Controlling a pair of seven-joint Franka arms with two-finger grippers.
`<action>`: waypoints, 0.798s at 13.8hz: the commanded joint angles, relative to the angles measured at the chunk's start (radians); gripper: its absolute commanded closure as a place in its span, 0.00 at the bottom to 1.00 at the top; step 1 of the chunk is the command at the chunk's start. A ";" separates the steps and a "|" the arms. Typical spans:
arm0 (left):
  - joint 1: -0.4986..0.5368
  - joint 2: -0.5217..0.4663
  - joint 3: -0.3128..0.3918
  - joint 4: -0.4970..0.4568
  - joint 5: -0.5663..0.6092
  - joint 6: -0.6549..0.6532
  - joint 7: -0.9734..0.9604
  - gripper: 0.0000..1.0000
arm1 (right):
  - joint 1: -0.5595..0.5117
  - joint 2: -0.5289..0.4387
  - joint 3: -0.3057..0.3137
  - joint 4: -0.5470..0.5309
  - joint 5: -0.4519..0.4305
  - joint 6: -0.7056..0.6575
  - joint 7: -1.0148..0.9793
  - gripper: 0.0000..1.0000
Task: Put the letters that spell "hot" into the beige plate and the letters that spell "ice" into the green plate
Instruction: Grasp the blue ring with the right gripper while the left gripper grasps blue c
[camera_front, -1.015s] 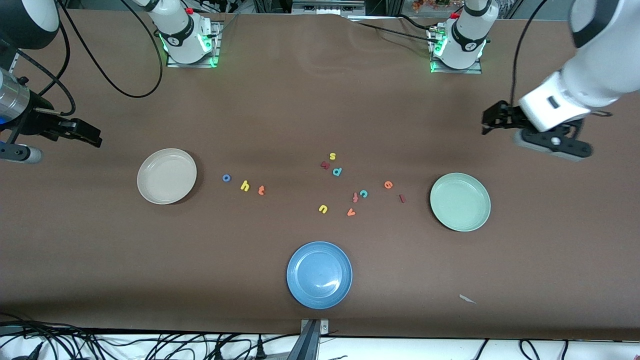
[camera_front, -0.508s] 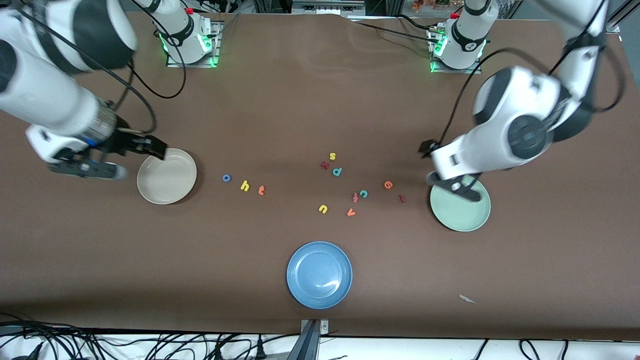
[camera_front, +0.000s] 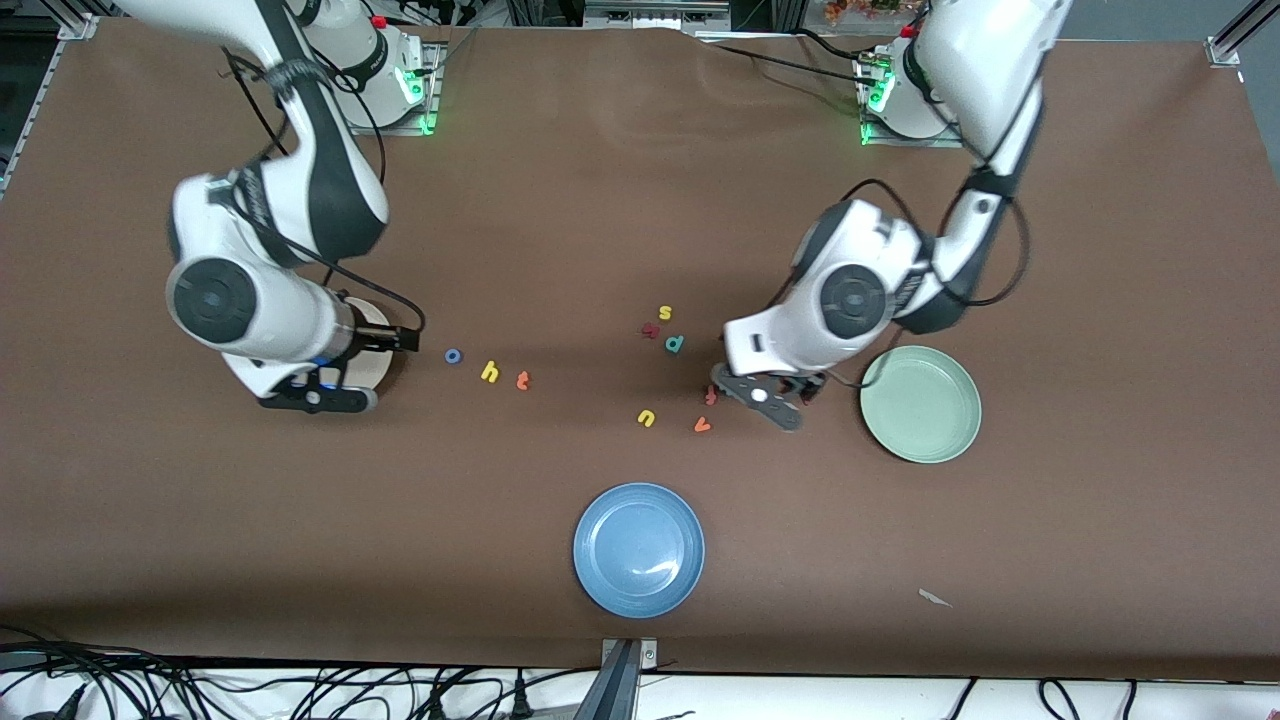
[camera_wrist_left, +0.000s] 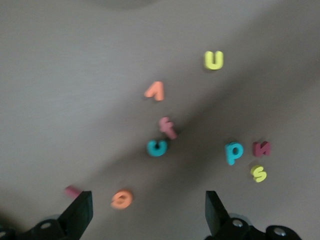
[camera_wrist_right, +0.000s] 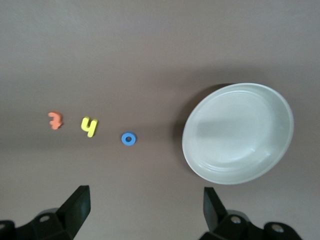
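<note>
The blue o (camera_front: 453, 355), yellow h (camera_front: 489, 372) and orange t (camera_front: 522, 380) lie in a row beside the beige plate (camera_front: 378, 362), which my right arm's hand mostly covers. My right gripper (camera_wrist_right: 146, 207) hangs open and empty above bare table close to the plate (camera_wrist_right: 237, 132). In the left wrist view the orange e (camera_wrist_left: 121, 199), the dark red i (camera_wrist_left: 73, 190) and the teal c (camera_wrist_left: 157, 148) lie below my left gripper (camera_wrist_left: 146, 217), which is open and empty. That hand hides those three in the front view. The green plate (camera_front: 920, 403) sits beside it.
Other letters lie mid-table: yellow s (camera_front: 665, 312), dark red n (camera_front: 650, 330), teal d (camera_front: 675, 343), yellow u (camera_front: 646, 417), orange v (camera_front: 702, 425), orange-red f (camera_front: 711, 394). A blue plate (camera_front: 638, 549) stands near the front edge, and a paper scrap (camera_front: 935, 598) lies toward the left arm's end.
Both arms swung in from the table's ends. The right hand now hangs over the beige plate, and the left hand has passed the green plate to above the e, c and i.
</note>
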 joint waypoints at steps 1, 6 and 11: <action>-0.034 0.065 0.011 0.022 -0.011 0.062 0.013 0.13 | 0.000 -0.021 0.011 -0.172 0.014 0.192 -0.004 0.00; -0.043 0.125 0.023 0.021 0.080 0.155 0.022 0.17 | 0.000 0.018 0.051 -0.264 0.046 0.323 0.000 0.01; -0.053 0.145 0.023 0.012 0.144 0.167 0.028 0.26 | 0.000 0.018 0.065 -0.396 0.050 0.524 0.000 0.01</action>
